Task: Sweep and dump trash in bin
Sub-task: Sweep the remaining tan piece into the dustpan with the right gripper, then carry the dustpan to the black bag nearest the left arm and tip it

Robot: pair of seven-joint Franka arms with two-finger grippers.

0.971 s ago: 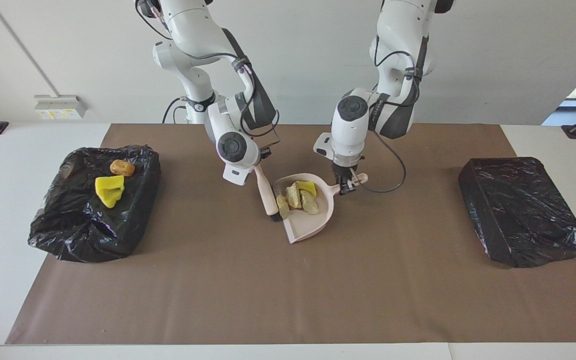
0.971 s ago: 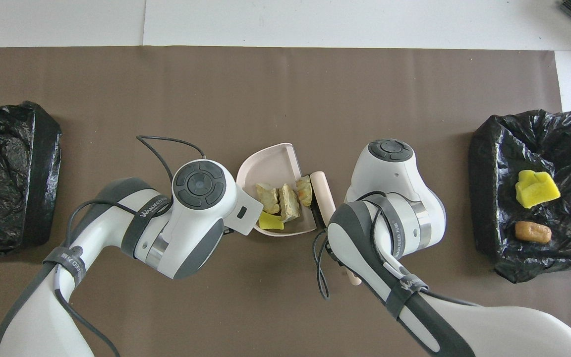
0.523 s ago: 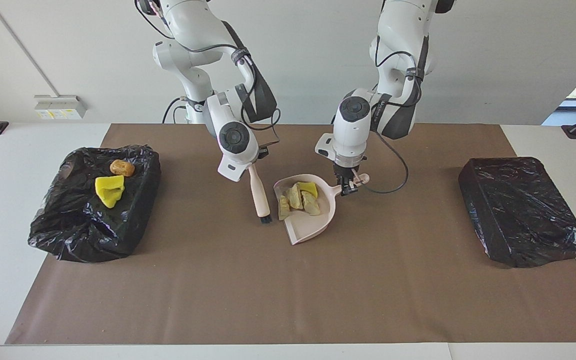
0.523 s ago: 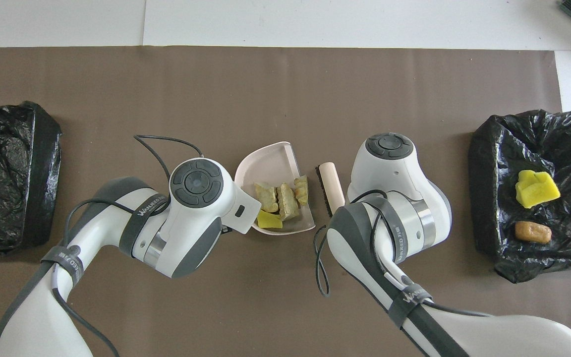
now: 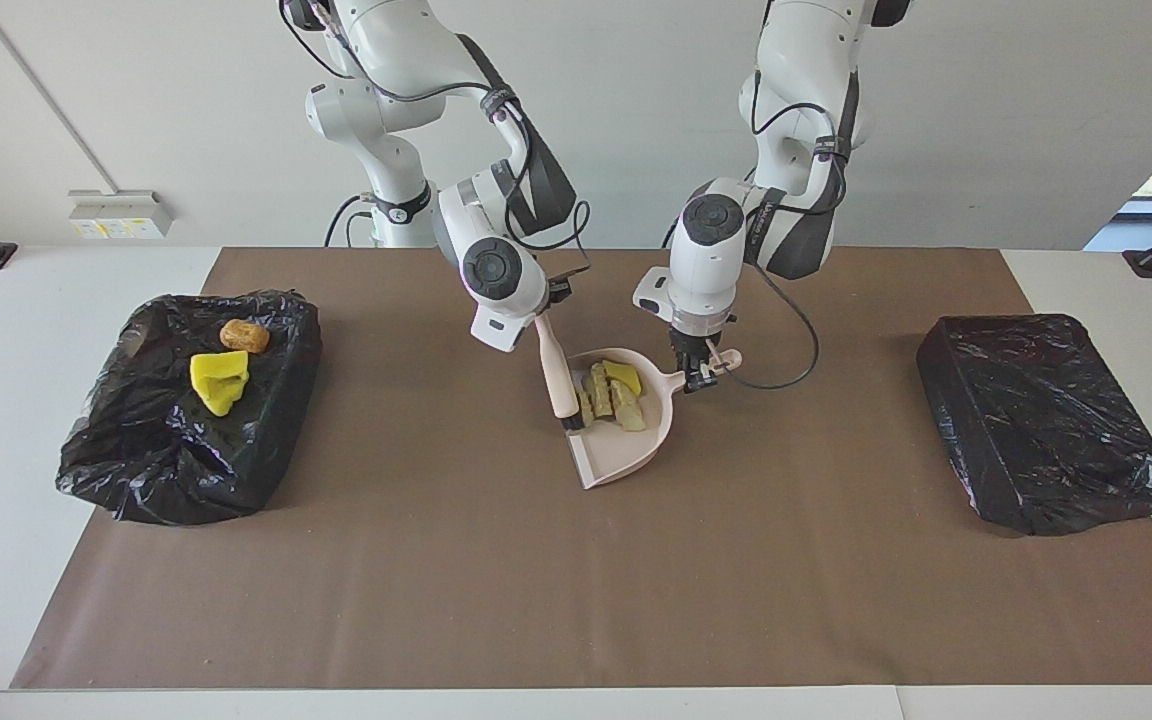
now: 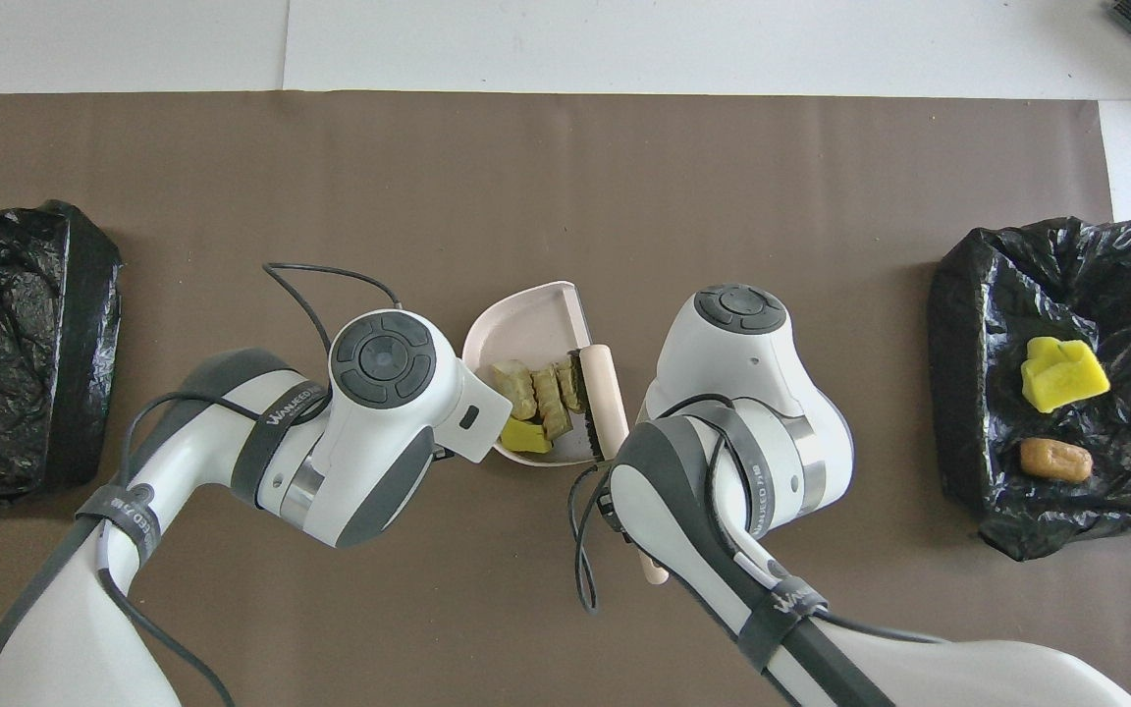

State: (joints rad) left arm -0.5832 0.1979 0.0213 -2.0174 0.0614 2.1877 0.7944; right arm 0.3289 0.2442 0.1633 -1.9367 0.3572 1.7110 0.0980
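A pale pink dustpan (image 5: 618, 456) (image 6: 526, 319) lies mid-table. My left gripper (image 5: 699, 368) is shut on its handle (image 5: 723, 357). In the pan sit several pieces of trash (image 5: 614, 395) (image 6: 538, 391): olive chunks and one yellow piece (image 6: 524, 435). My right gripper (image 5: 547, 312) is shut on a pale cream brush (image 5: 558, 375) (image 6: 605, 393). The brush's dark bristles (image 5: 572, 424) rest at the pan's side edge, against the trash. In the overhead view both hands hide their own fingers.
A black-bagged bin (image 5: 186, 440) (image 6: 978, 393) at the right arm's end of the table holds a yellow lump (image 5: 219, 380) (image 6: 1062, 373) and an orange-brown chunk (image 5: 244, 336) (image 6: 1054, 459). A second black-bagged bin (image 5: 1046, 420) (image 6: 16, 344) stands at the left arm's end.
The right arm drew the brush away from the pan, then brought it back against the pan's edge. The trash now sits packed closer together inside the pan. The dustpan barely moved.
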